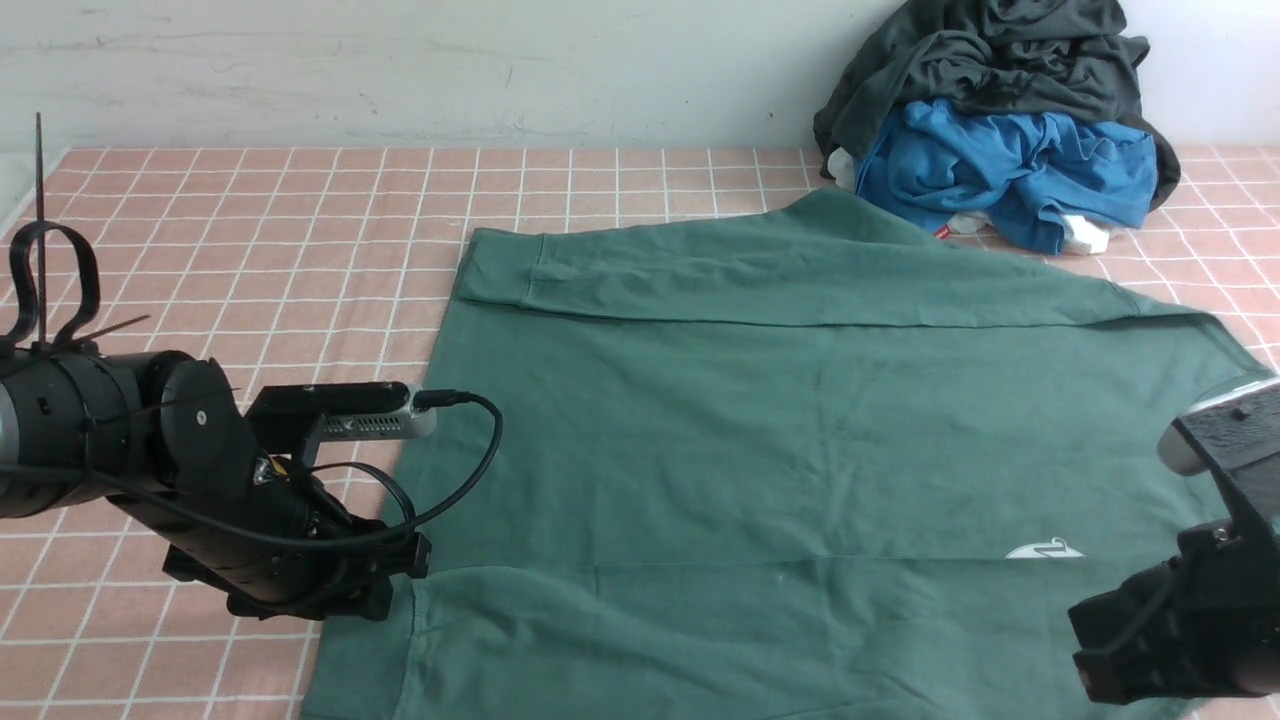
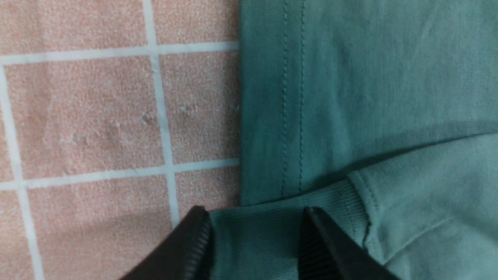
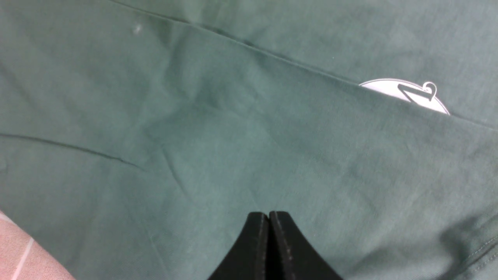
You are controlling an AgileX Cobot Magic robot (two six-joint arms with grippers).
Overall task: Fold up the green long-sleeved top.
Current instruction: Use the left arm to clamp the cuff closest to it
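In the front view, with the green top [image 1: 640, 440] spread across the checked cloth [image 1: 250, 260], side-folding seems underway: left gripper [image 1: 400, 590] parted at its near-left edge, right gripper [image 3: 268, 216] pressed together above it; next probably calls for smoothing.

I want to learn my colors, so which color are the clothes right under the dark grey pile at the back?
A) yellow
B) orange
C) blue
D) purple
C: the cloth tucked beneath the dark grey garment is bright blue.
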